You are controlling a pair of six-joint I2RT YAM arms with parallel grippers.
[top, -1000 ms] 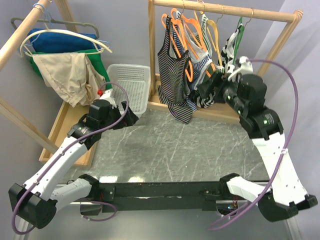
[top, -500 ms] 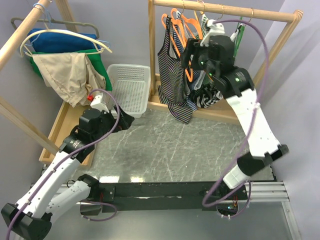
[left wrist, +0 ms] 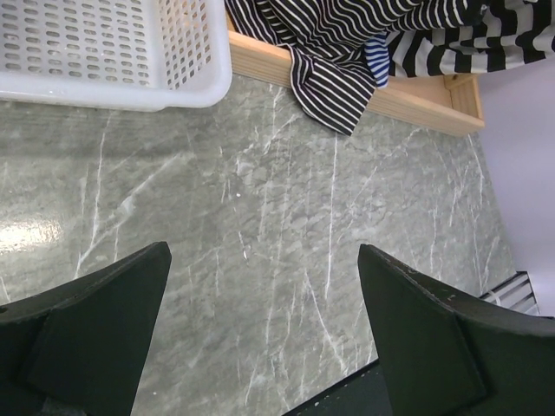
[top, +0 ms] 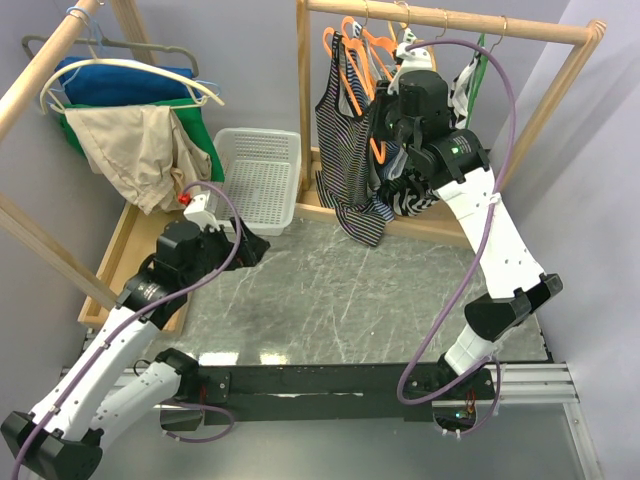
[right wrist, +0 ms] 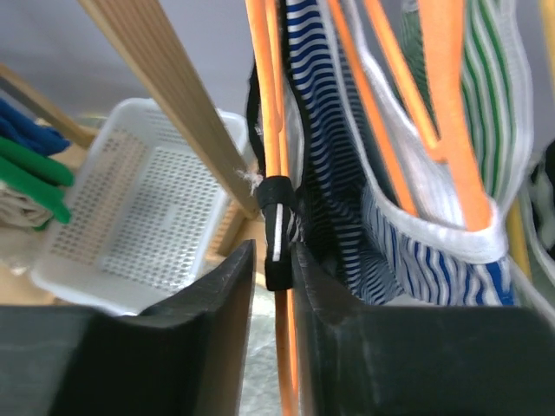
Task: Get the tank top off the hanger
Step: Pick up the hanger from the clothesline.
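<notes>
A black-and-white striped tank top (top: 345,150) hangs on an orange hanger (top: 350,85) at the left end of the wooden rail (top: 470,22). Its hem (left wrist: 334,82) drapes over the rack's base board. My right gripper (top: 385,105) is raised to the hanger. In the right wrist view its jaws (right wrist: 273,269) stand close together round the tank top's black strap (right wrist: 277,227) and the orange hanger arm (right wrist: 264,104). My left gripper (top: 250,240) hovers well above the marble table, wide open (left wrist: 264,260), holding nothing.
More striped garments (right wrist: 355,208) on orange hangers crowd the rail right of the tank top. A white perforated basket (top: 262,170) stands left of the rack's upright post (right wrist: 165,95). A second rack at the far left holds blue, green and beige clothes (top: 130,140).
My right arm moved sideways among the hanging garments to the hanger, and its jaws closed in round the strap. The left arm drew back slightly, still open.
</notes>
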